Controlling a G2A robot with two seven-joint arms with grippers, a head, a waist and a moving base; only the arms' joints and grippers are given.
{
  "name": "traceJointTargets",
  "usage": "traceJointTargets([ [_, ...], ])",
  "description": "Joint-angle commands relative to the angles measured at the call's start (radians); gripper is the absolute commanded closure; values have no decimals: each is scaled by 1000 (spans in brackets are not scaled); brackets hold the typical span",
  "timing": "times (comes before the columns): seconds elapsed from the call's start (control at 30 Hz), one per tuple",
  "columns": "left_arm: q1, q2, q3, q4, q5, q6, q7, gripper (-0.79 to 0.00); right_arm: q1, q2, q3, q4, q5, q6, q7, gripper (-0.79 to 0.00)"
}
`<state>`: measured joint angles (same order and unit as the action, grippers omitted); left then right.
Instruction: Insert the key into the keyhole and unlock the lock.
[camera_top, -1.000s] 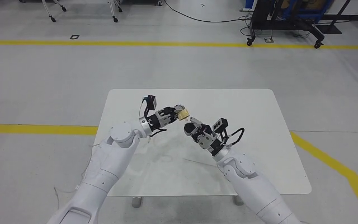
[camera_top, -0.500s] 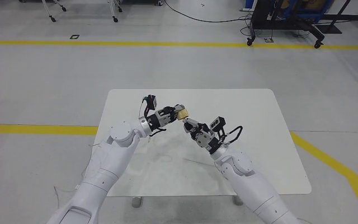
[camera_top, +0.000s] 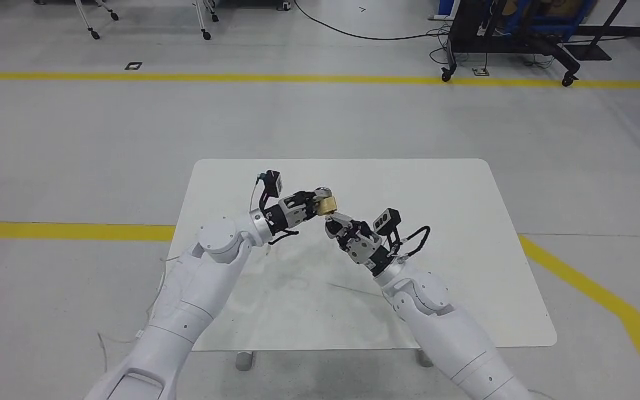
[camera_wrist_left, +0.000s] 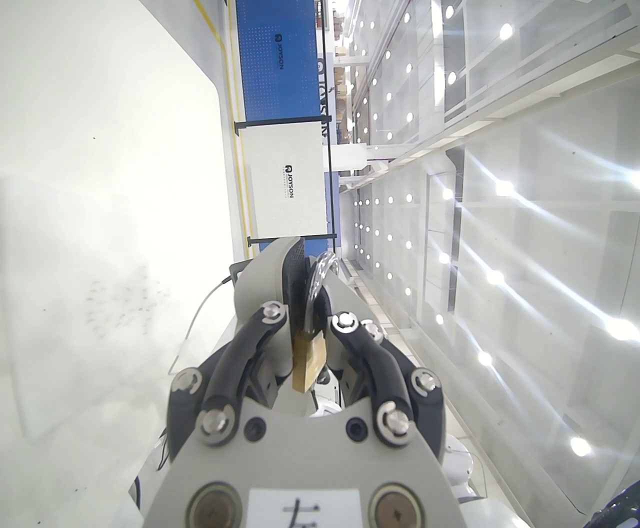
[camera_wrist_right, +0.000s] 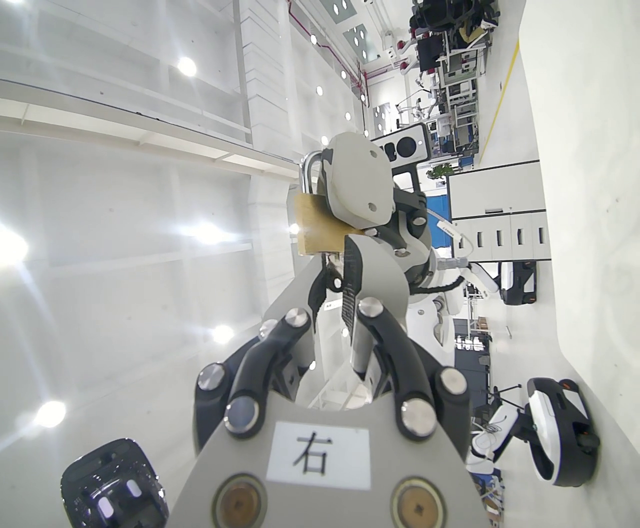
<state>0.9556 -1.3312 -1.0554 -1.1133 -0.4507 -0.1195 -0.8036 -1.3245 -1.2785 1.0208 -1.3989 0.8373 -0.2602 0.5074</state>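
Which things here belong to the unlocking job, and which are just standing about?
Job: padlock, held by left gripper; key, held by right gripper at the padlock's base.
Standing about: table, drawer cabinet, wheeled frame on the floor.

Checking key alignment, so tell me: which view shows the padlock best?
Right wrist view: the padlock shows its broad brass face and shackle plainly. The left wrist view shows the padlock edge-on; the top view, a small brass spot.

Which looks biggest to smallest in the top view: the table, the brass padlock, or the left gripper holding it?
1. Table, by far.
2. Left gripper.
3. Brass padlock, a small block at its fingertips.
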Motion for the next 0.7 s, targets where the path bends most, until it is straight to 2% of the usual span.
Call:
traceJointTargets([
  [0.0,1,0,-1,0,-3,0,1,0,-1,-1,1,-1,-3,1,1,-89],
  [0.17,3,-2,3,-3,-2,4,-2,0,-2,-6,3,-1,-4,2,-1,-95],
  [0.2,3,-2,4,-3,-1,5,-2,0,-1,-7,2,0,-2,2,-2,-77],
  [0.23,3,-2,5,-3,-1,5,-2,0,0,-9,2,1,4,2,-1,0],
  [0.43,1,-3,3,0,-1,5,-2,0,-6,-17,18,3,103,0,35,0],
  [0.67,5,-1,-5,-4,1,-7,-3,0,-20,-21,59,24,280,70,132,0],
])
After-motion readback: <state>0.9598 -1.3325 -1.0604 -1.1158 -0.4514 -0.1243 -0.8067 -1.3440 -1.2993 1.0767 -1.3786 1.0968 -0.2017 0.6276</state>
